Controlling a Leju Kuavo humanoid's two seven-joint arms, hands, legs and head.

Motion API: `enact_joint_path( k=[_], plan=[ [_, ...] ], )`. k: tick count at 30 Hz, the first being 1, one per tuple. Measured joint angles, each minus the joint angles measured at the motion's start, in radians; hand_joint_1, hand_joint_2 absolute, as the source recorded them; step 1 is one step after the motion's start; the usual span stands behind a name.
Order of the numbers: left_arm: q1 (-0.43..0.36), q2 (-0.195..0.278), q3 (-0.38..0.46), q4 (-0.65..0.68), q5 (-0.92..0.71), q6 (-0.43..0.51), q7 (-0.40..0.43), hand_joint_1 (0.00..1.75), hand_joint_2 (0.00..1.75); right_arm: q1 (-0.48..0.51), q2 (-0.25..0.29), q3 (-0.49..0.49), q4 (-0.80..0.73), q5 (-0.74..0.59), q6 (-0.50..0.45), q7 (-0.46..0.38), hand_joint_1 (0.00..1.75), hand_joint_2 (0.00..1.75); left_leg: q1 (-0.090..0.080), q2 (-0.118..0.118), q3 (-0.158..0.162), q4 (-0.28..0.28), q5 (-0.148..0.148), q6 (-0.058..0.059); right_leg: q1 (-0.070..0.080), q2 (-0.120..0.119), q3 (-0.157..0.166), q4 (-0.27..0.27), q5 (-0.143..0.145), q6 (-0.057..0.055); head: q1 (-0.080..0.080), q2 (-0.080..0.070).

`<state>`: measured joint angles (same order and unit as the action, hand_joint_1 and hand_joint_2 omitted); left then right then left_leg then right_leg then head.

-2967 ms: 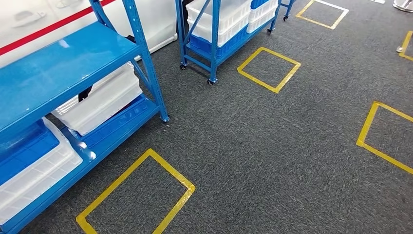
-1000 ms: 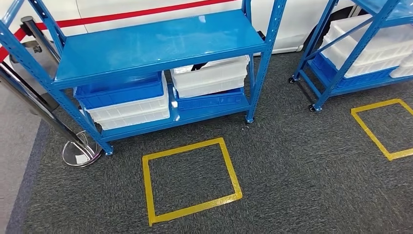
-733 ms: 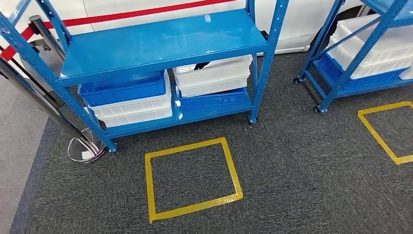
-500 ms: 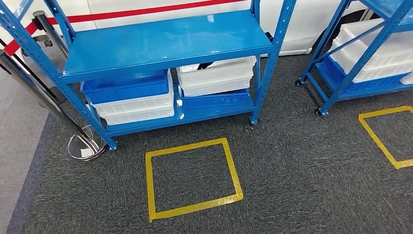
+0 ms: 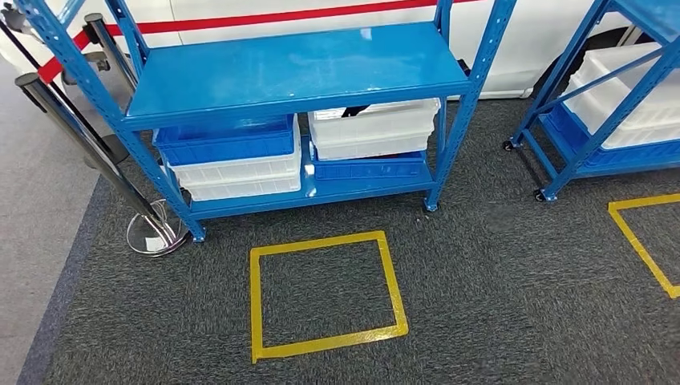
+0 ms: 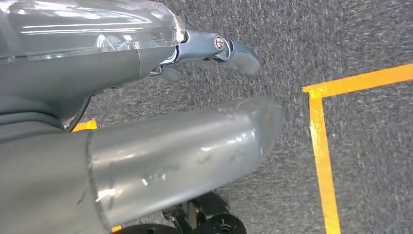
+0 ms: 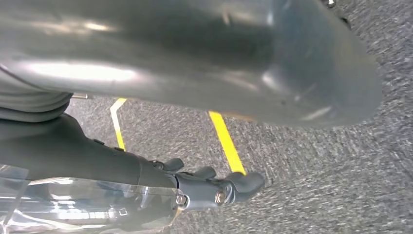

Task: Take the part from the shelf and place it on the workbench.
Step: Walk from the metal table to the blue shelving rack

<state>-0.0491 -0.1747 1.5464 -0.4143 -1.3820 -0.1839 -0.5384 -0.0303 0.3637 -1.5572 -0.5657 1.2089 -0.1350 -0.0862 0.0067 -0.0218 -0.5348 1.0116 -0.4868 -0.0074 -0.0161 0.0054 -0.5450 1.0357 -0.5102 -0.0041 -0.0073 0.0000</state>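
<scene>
A blue steel shelf (image 5: 297,68) stands straight ahead in the head view, its top board bare. On its lower board sit a blue bin (image 5: 224,140) stacked on two white bins (image 5: 236,175), and beside them a white bin (image 5: 375,132) on a blue one (image 5: 365,168). Something dark (image 5: 350,111) pokes out of the right white bin; I cannot tell what it is. My left hand (image 6: 195,131) hangs over the carpet holding nothing, its fingers (image 6: 229,48) apart from the thumb. My right hand (image 7: 219,58) hangs likewise, fingers (image 7: 229,187) spread and nothing in them.
A yellow tape square (image 5: 255,305) marks the grey carpet just in front of the shelf. A stanchion with a round metal base (image 5: 152,234) stands at the shelf's left foot. A second wheeled blue shelf (image 5: 577,136) with white bins stands to the right, and a white car (image 5: 513,32) behind.
The camera has turned and moved: the shelf, earlier seen from its side, now faces me, and over the last second the whole scene slid right and slightly down the picture.
</scene>
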Motion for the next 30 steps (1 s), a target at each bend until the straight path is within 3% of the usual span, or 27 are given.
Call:
enact_joint_path(
  k=[2, 4, 5, 7, 8, 9, 10, 12, 13, 15, 17, 18, 20, 21, 23, 24, 25, 26, 28, 30],
  plan=[
    [-0.001, 0.000, -0.001, 0.000, 0.000, 0.000, -0.002, 0.00, 0.00, -0.002, 0.000, 0.000, 0.000, 0.000, 0.000, 0.000, 0.00, 0.00, 0.003, 0.000, 0.004, 0.002, -0.005, -0.012, 0.001, -0.002, 0.004, -0.003, -0.001, -0.014, -0.001, 0.000],
    [-0.002, -0.002, -0.001, 0.000, 0.000, -0.001, -0.003, 0.00, 0.00, -0.003, 0.000, 0.000, 0.000, 0.000, -0.001, 0.000, 0.00, 0.00, 0.006, 0.006, -0.010, 0.043, -0.027, -0.022, 0.000, -0.006, 0.013, -0.007, -0.001, -0.027, -0.005, 0.000],
    [-0.003, -0.003, -0.001, 0.000, 0.000, -0.001, -0.003, 0.00, 0.00, -0.004, 0.000, 0.000, 0.000, 0.000, -0.001, 0.000, 0.00, 0.00, 0.007, 0.011, -0.033, 0.092, -0.051, -0.026, -0.001, -0.010, 0.017, -0.008, -0.002, -0.032, -0.008, 0.000],
    [-0.003, -0.004, -0.001, -0.001, 0.000, 0.000, -0.003, 0.00, 0.00, -0.004, 0.000, 0.000, 0.000, 0.006, 0.003, 0.004, 0.00, 0.00, 0.007, 0.015, -0.109, 0.229, -0.107, -0.031, 0.003, -0.017, 0.024, -0.007, -0.009, -0.038, -0.012, 0.000],
    [-0.003, -0.004, -0.001, -0.001, 0.000, 0.001, -0.003, 0.00, 0.00, -0.004, 0.000, 0.001, 0.000, 0.013, 0.005, 0.007, 0.00, 0.00, 0.007, 0.015, -0.142, 0.280, -0.116, -0.031, 0.005, -0.020, 0.029, -0.007, -0.014, -0.040, -0.012, 0.000],
    [-0.003, -0.004, -0.001, -0.001, 0.000, 0.002, -0.003, 0.00, 0.00, -0.005, 0.000, 0.002, 0.000, 0.022, 0.008, 0.010, 0.00, 0.00, 0.007, 0.016, -0.161, 0.297, -0.104, -0.029, 0.007, -0.024, 0.036, -0.007, -0.021, -0.040, -0.012, 0.000],
    [-0.003, -0.005, -0.001, -0.001, 0.000, 0.002, -0.002, 0.00, 0.00, -0.005, 0.000, 0.003, 0.000, 0.030, 0.010, 0.012, 0.00, 0.00, 0.006, 0.018, -0.159, 0.272, -0.071, -0.025, 0.009, -0.029, 0.045, -0.007, -0.028, -0.040, -0.013, 0.000],
    [-0.003, -0.005, -0.001, -0.002, 0.000, 0.003, -0.002, 0.00, 0.00, -0.004, 0.000, 0.006, 0.000, 0.042, 0.012, 0.019, 0.00, 0.00, -0.001, 0.041, -0.116, 0.148, 0.014, -0.008, 0.013, -0.043, 0.069, -0.008, -0.046, -0.038, -0.013, 0.000],
    [-0.004, -0.006, -0.001, -0.002, 0.000, 0.004, -0.002, 0.00, 0.00, -0.003, 0.001, 0.007, 0.000, 0.045, 0.013, 0.021, 0.00, 0.00, -0.007, 0.056, -0.094, 0.092, 0.040, 0.002, 0.016, -0.051, 0.079, -0.009, -0.055, -0.035, -0.012, 0.000],
    [-0.007, -0.007, -0.002, -0.004, 0.001, 0.005, -0.001, 0.00, 0.00, -0.004, 0.002, 0.008, 0.000, 0.049, 0.015, 0.025, 0.00, 0.00, -0.018, 0.072, -0.074, 0.046, 0.050, 0.017, 0.020, -0.069, 0.090, -0.013, -0.066, -0.025, -0.010, 0.000],
    [-0.008, -0.008, -0.002, -0.006, 0.004, 0.007, 0.000, 0.00, 0.00, -0.013, 0.002, 0.010, 0.000, 0.052, 0.016, 0.029, 0.00, 0.00, -0.017, 0.055, -0.071, 0.035, 0.049, 0.025, 0.021, -0.087, 0.099, -0.022, -0.073, -0.016, -0.009, 0.000],
    [-0.007, -0.010, -0.002, -0.007, 0.006, 0.007, 0.000, 0.00, 0.00, -0.016, 0.002, 0.011, 0.000, 0.053, 0.016, 0.032, 0.00, 0.00, -0.013, 0.044, -0.065, 0.024, 0.051, 0.028, 0.021, -0.084, 0.103, -0.020, -0.079, -0.011, -0.008, 0.000],
    [-0.008, -0.014, -0.002, -0.008, 0.008, 0.008, 0.001, 0.00, 0.00, -0.021, 0.002, 0.013, 0.000, 0.054, 0.016, 0.035, 0.00, 0.00, -0.005, 0.027, -0.053, 0.003, 0.055, 0.038, 0.018, -0.051, 0.080, 0.037, -0.114, -0.001, -0.005, 0.000],
    [-0.010, -0.016, -0.002, -0.009, 0.008, 0.008, 0.002, 0.00, 0.00, -0.020, 0.002, 0.014, 0.000, 0.054, 0.016, 0.037, 0.00, 0.00, -0.005, 0.018, -0.051, 0.000, 0.055, 0.041, 0.015, -0.029, 0.046, 0.097, -0.142, 0.003, -0.003, 0.000],
    [-0.012, -0.017, -0.002, -0.011, 0.009, 0.009, 0.003, 0.00, 0.00, -0.020, 0.001, 0.014, 0.000, 0.053, 0.017, 0.039, 0.00, 0.00, -0.004, -0.001, -0.050, 0.000, 0.053, 0.044, 0.007, -0.011, -0.032, 0.222, -0.182, 0.010, -0.003, 0.000],
    [-0.011, -0.018, -0.002, -0.011, 0.009, 0.009, 0.003, 0.00, 0.00, -0.020, 0.001, 0.014, 0.000, 0.053, 0.017, 0.040, 0.00, 0.00, -0.004, -0.013, -0.048, 0.001, 0.051, 0.042, 0.004, -0.009, -0.057, 0.250, -0.175, 0.014, -0.003, 0.000],
    [-0.011, -0.019, -0.003, -0.011, 0.008, 0.009, 0.004, 0.00, 0.00, -0.020, 0.000, 0.014, 0.000, 0.053, 0.017, 0.041, 0.00, 0.00, -0.003, -0.026, -0.046, 0.003, 0.049, 0.040, 0.001, -0.008, -0.063, 0.238, -0.146, 0.016, -0.003, 0.000],
    [-0.010, -0.020, -0.003, -0.011, 0.008, 0.009, 0.005, 0.00, 0.00, -0.019, -0.001, 0.014, 0.000, 0.053, 0.017, 0.041, 0.00, 0.00, -0.001, -0.039, -0.042, 0.006, 0.046, 0.035, -0.003, -0.002, -0.051, 0.189, -0.101, 0.019, -0.003, 0.000],
    [-0.011, -0.022, -0.003, -0.011, 0.008, 0.009, 0.005, 0.00, 0.00, -0.017, -0.002, 0.014, 0.000, 0.053, 0.017, 0.041, 0.00, 0.00, 0.000, -0.062, -0.041, 0.016, 0.039, 0.025, -0.010, 0.035, -0.010, 0.065, -0.026, 0.021, -0.001, 0.000],
    [-0.012, -0.023, -0.003, -0.012, 0.008, 0.009, 0.005, 0.00, 0.00, -0.018, -0.002, 0.015, 0.000, 0.050, 0.017, 0.041, 0.00, 0.00, 0.000, -0.078, -0.046, 0.021, 0.036, 0.012, -0.011, 0.064, 0.008, 0.008, -0.008, 0.017, 0.000, 0.000]
  ],
)
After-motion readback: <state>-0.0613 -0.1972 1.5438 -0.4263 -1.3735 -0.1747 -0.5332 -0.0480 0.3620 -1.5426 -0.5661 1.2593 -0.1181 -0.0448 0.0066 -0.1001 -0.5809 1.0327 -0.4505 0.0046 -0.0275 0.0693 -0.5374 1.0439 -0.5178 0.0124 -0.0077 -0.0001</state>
